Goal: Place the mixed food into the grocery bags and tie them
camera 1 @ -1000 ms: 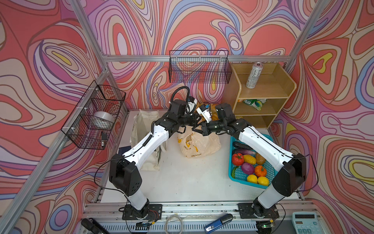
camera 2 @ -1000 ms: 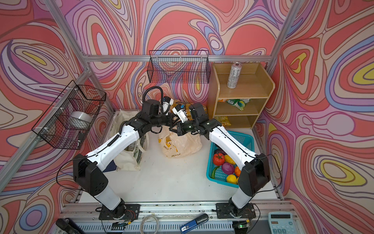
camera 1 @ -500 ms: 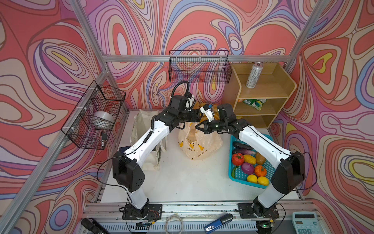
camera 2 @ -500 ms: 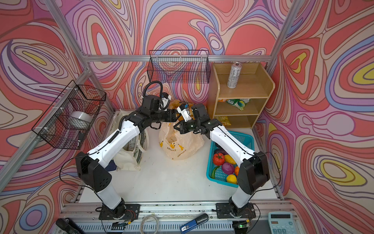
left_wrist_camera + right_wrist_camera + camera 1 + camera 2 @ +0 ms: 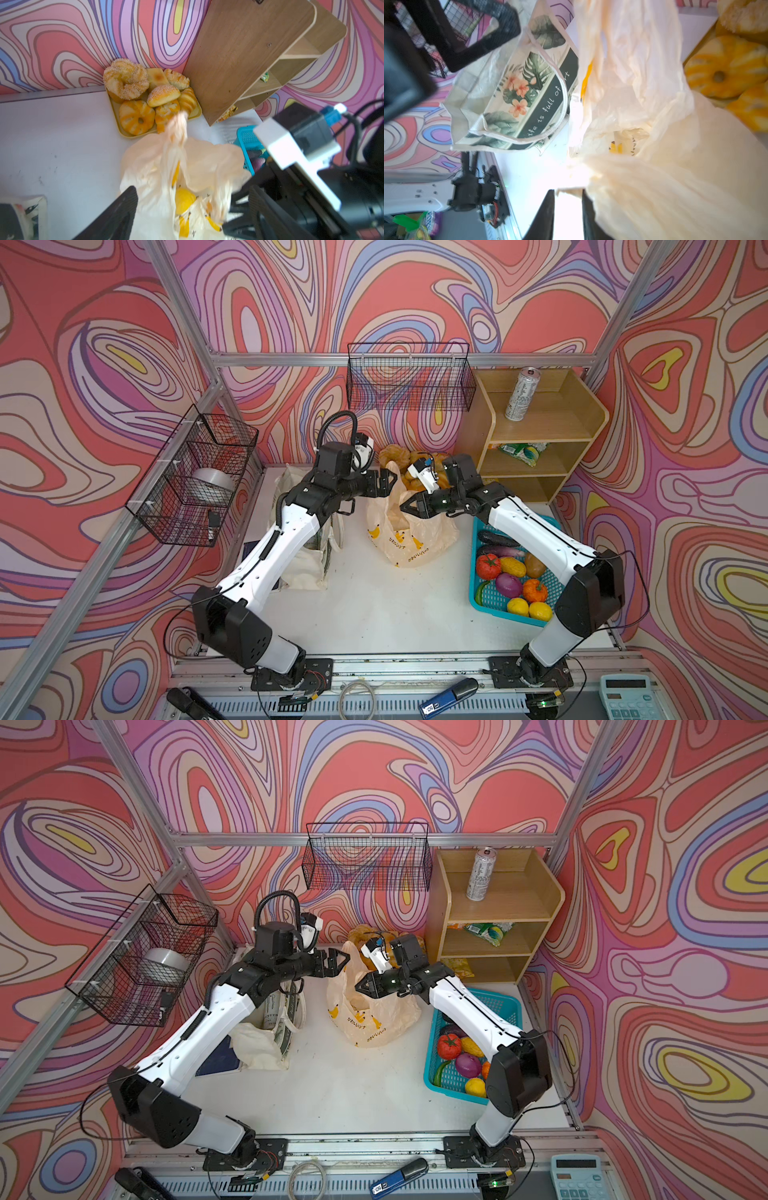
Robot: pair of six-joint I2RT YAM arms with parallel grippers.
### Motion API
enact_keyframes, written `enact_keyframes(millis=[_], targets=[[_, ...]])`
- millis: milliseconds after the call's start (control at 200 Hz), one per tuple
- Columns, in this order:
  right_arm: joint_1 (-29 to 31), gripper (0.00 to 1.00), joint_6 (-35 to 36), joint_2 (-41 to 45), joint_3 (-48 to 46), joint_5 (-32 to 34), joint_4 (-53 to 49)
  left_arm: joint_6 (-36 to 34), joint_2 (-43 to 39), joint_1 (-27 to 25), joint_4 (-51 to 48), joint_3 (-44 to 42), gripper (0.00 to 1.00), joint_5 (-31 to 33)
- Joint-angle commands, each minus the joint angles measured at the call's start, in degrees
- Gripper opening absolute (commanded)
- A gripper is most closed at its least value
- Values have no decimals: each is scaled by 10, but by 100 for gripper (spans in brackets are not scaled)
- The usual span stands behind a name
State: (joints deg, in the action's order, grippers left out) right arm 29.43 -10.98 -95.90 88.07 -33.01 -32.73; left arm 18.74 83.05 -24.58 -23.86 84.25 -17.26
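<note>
Left arm [image 5: 286,539], right arm [image 5: 536,535]: white link shells, black joints, thin black cables. Black corrugated hose [image 5: 332,423] upper centre. Black left claw [image 5: 394,483], right claw [image 5: 405,506].

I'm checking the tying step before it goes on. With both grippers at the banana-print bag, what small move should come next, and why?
Probably ease the left gripper onto the upright handle of the banana-print bag and close on it. Its jaws and those of the right gripper stand apart, neither seems to grip the bag, and the bag's mouth is loose, with no knot showing.
</note>
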Motion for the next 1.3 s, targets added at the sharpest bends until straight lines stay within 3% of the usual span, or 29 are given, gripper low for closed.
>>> enact_keyframes(millis=[0, 140, 311, 546, 786, 866, 1047, 1292], targets=[[-3, 46, 6, 17, 39, 18, -43, -15, -53, 1, 22, -67, 86, -21], [-14, 61, 13, 28, 85, 37, -107, -12, -103, 1, 35, -134, 85, -50], [-40, 67, 25, 69, 99, 47, -166, -11, -115, -9, 50, -152, 85, -78], [-67, 70, 16, 106, 117, 74, -182, -40, -53, -51, 59, -96, 85, -54], [-79, 69, -3, 49, 183, 87, -177, -47, 4, -64, 80, -57, 85, -69], [-82, 69, -2, 26, 203, 83, -177, -42, -5, -64, 83, -68, 85, -68], [-86, 69, -3, -11, 232, 64, -174, -36, -68, -64, 127, -133, 87, 0], [-86, 69, -9, -50, 259, 35, -167, -48, -94, -67, 150, -163, 88, -77]])
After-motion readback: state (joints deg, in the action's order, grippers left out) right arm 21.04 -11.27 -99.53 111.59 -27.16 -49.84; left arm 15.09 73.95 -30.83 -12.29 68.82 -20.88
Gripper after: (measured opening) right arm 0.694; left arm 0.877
